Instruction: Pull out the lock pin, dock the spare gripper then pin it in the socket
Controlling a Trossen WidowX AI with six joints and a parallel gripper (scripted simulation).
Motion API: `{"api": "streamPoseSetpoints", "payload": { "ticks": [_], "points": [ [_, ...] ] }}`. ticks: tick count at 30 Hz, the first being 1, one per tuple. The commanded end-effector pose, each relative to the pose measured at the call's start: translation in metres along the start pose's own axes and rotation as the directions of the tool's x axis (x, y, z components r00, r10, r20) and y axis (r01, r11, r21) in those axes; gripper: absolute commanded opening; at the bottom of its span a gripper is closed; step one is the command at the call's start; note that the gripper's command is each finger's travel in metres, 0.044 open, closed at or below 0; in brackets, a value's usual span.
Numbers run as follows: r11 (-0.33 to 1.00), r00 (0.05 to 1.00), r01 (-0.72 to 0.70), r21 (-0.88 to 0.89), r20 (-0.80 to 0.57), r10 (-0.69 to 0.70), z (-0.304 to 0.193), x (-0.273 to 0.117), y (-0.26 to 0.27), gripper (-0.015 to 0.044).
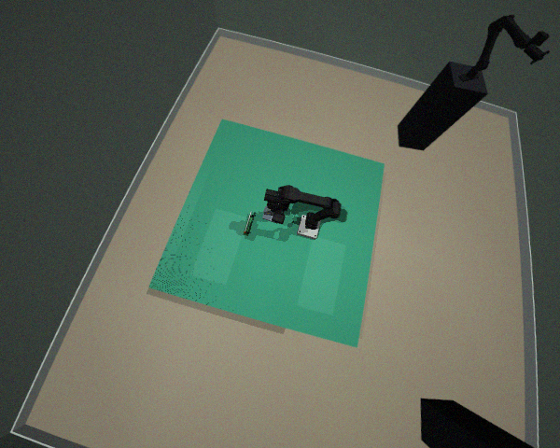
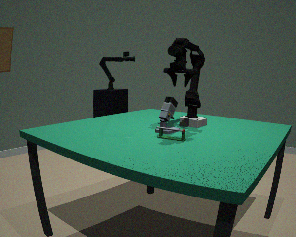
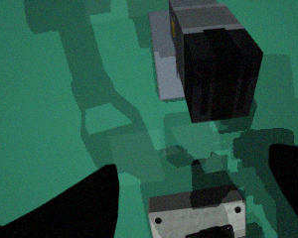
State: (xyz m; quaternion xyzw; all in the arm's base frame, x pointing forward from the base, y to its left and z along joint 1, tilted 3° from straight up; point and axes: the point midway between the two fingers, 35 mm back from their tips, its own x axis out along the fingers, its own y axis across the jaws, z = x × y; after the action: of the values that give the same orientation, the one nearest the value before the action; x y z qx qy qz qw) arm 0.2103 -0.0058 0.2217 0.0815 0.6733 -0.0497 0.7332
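Black pincer (image 1: 275,206) (image 2: 180,86) (image 3: 195,166): fingers wide apart, tips down, nothing between them.
Pincer position: above the bench, higher than the spare gripper and apart from it in the exterior view.
Spare gripper (image 1: 276,218) (image 2: 168,109) (image 3: 195,166): grey body, black upper end, small yellow mark on one side. Tilted, black end up and leaning toward the arm's base.
Grey foot (image 1: 267,212) (image 2: 159,131) (image 3: 166,74): low flat plate under the spare gripper, on the bench. How the two join is too small to make out.
Green frame (image 1: 249,224) (image 2: 168,138): long strip with a short upright at each end, near the grey foot.
Pin (image 1: 250,219) (image 2: 169,129): thin, pale, level; spans the frame from one upright to the other. Whether it passes through them or lies on top, cannot tell.
Red end (image 1: 245,233) (image 2: 183,130): on the pin, at one upright.
Arm (image 1: 314,198) (image 2: 198,63): black, raised, bent over at the top so the pincer hangs.
Base (image 1: 301,233) (image 2: 202,123) (image 3: 156,232): white block with dark bolt heads, behind the spare gripper in the exterior view.
Bench (image 1: 295,145) (image 2: 92,142) (image 3: 20,124): green top, dark legs.
Second arm (image 1: 487,43) (image 2: 113,59): black, on a dark pedestal (image 1: 437,110) (image 2: 109,101), well apart from the bench.
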Motion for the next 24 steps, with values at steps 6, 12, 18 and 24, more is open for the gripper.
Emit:
{"api": "streamPoseSetpoints", "payload": {
  "ticks": [6,12,18,24],
  "points": [
    [1.000,1.000,-0.013,-0.010,-0.002,0.013,-0.003,-0.004,0.076,0.0180],
    [0.973,1.000,0.021,-0.230,-0.006,-0.023,0.023,0.003,0.082,0.0180],
    [0.708,0.994,0.066,-0.703,-0.018,-0.110,0.083,0.029,0.088,0.0180],
    [0.266,0.981,0.020,-0.964,-0.032,-0.191,0.136,0.069,0.081,0.0180]
  ]
}}
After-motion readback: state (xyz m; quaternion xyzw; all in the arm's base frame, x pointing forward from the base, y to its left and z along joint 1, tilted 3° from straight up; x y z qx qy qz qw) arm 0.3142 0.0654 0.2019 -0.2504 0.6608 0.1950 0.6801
